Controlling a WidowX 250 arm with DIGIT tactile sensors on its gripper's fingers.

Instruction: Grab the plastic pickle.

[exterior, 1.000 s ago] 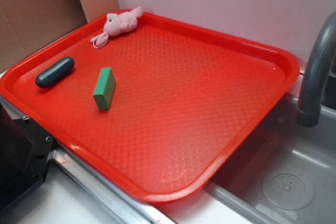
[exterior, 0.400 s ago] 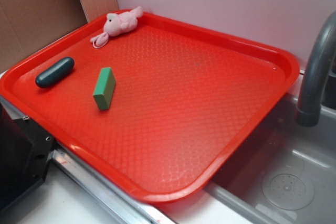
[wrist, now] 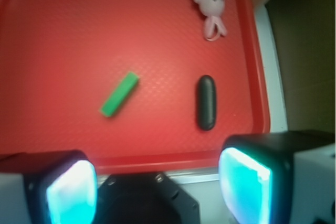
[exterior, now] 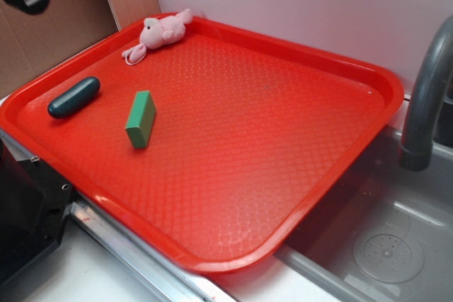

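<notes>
Red tray (exterior: 368,83) with green block (exterior: 141,119) and pink plush toy (exterior: 161,32); grey faucet (exterior: 427,97) over sink (exterior: 386,245).

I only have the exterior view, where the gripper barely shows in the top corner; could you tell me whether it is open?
Observer: Yes. In the wrist view the gripper has its fingers wide apart, with nothing between them.
Operator: Thank you. Is it lined up with the pickle?
Observer: Not quite. The pickle lies ahead of it, offset toward the finger on the picture's right rather than centred in the gap.
Operator: How is the pickle turned relative to the fingers?
Observer: Its long axis points away from the gripper, so the fingers would close across its narrow width.
</notes>
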